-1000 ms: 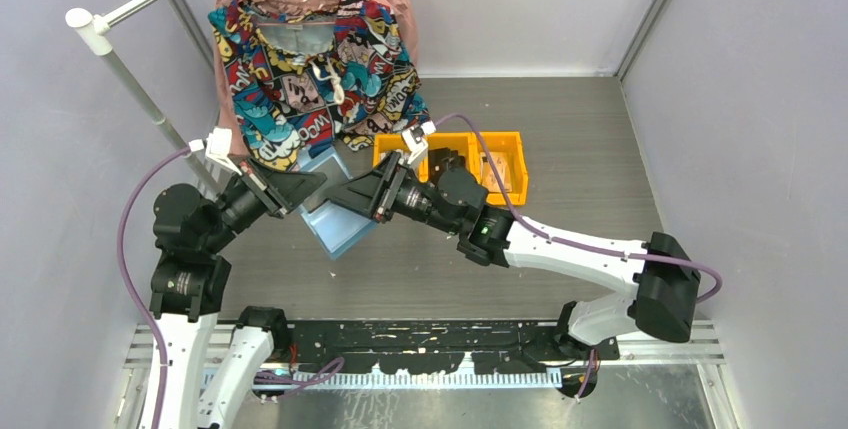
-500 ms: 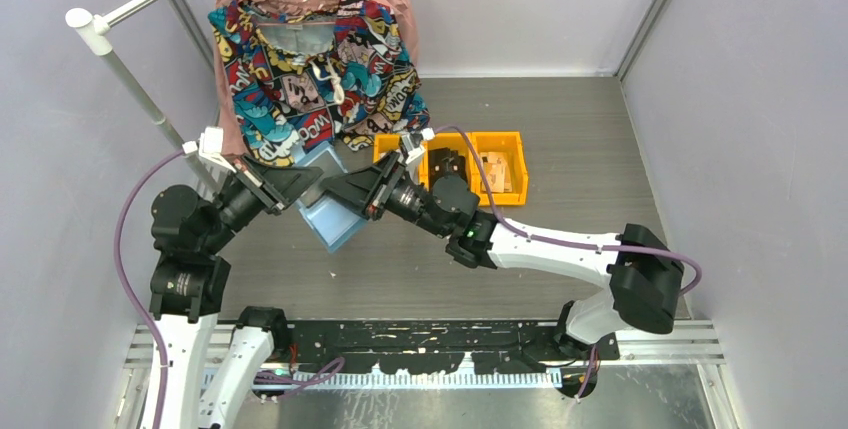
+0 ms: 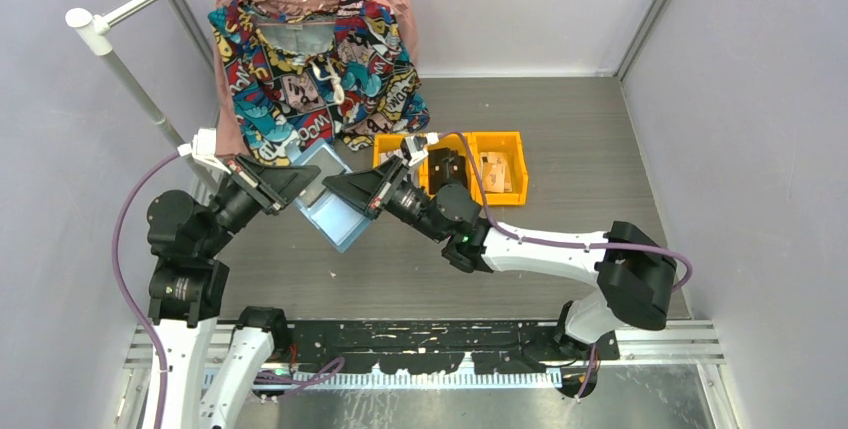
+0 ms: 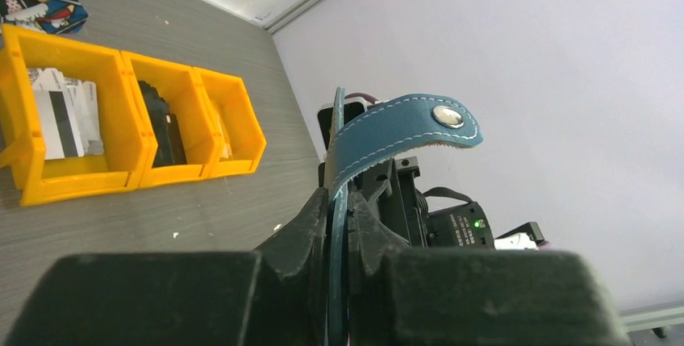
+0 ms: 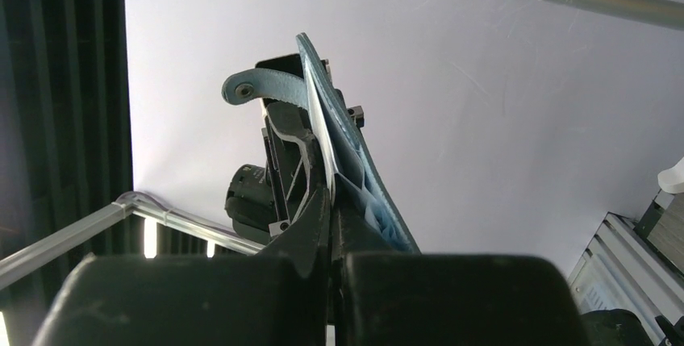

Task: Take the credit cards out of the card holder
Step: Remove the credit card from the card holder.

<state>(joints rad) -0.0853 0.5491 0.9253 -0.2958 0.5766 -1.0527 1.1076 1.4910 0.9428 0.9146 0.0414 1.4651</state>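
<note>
- Top view: I see the card holder (image 3: 340, 217) left of centre in the frame, lifted off the table (image 3: 570, 159). It is spread open with its light-blue inner side towards the camera. Its long axis runs from upper left to lower right.
- Top view: the left gripper (image 3: 308, 181) meets the holder from the left and the right gripper (image 3: 336, 189) from the right. Their tips are just beside each other at its upper half.
- Top view: the orange bins (image 3: 500, 136) sit right of centre, three compartments in a row. The middle one holds a dark object (image 3: 447, 164) and the right one a pale item (image 3: 495, 171). The right arm hides most of the left one.
- Left wrist view: the holder's teal cover is edge-on and upright, clamped tight between the left gripper's fingers (image 4: 314, 217). The snap tab (image 4: 403, 128) curls over to the right.
- Left wrist view: in the bins at upper left, the leftmost compartment holds pale credit cards (image 4: 60, 112) with a dark stripe. The middle one holds the dark object. I cannot make out what is in the rightmost.
- Right wrist view: the holder stands near upright, leaning left, with the tab at upper left. The right gripper's jaws are pressed together on a thin pale layer at its lower edge. I cannot tell whether that layer is a card or a sleeve.
</note>
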